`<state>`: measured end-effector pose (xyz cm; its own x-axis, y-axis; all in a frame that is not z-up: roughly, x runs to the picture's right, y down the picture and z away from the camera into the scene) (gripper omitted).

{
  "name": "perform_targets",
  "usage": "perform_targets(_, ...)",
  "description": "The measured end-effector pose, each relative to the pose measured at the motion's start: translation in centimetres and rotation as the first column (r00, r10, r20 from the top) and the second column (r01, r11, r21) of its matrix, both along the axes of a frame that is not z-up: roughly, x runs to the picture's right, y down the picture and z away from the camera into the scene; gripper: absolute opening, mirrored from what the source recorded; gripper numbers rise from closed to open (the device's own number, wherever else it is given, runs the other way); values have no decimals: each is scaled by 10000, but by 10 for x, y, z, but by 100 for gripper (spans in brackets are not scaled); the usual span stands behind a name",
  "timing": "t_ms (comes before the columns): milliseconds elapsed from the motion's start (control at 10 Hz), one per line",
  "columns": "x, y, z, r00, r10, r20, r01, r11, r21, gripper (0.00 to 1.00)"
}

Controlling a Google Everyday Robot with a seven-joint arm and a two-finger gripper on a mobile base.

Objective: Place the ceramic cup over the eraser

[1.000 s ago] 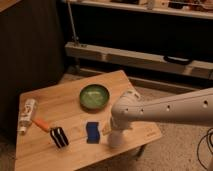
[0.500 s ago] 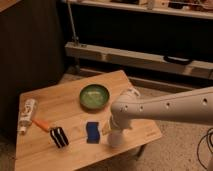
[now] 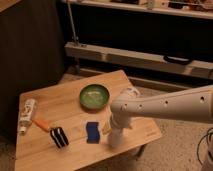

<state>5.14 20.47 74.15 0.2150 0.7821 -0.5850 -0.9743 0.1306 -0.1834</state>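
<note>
wooden desk (image 3: 65, 102) with plank grain showing, and a round glossy green bowl (image 3: 95, 96) sitting toward its back. placing everything else off that bowl: the eraser (image 3: 58, 136), a small black block with white stripes, lies down and left of the bowl near the front edge, well apart from it. a flat blue pad (image 3: 92, 132) with wavy edges lies pretty much straight in front of the bowl. a thin orange stick (image 3: 41, 124) is further left than the eraser, and a pale tube (image 3: 26, 115) is the farthest left of the bowl.

the smooth white arm (image 3: 165, 104), dotted with little holes, comes in from the right and bends down just right of the bowl. the gripper (image 3: 116, 133) hangs low, in front and right of the bowl, just beside the pad. the cup (image 3: 114, 143) looks to be the pale tapered shape at its tip, blending right into it. honestly can't tell if the jaws are spread or pinching it.
</note>
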Motion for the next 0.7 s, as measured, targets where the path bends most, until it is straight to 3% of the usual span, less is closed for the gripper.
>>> perform_targets(600,-11,-1,1,9992,-397,-40,397,9991,-167,7)
perform_targets(700,-15,-4,-1,9988,-485,0,485,9988,-90,1)
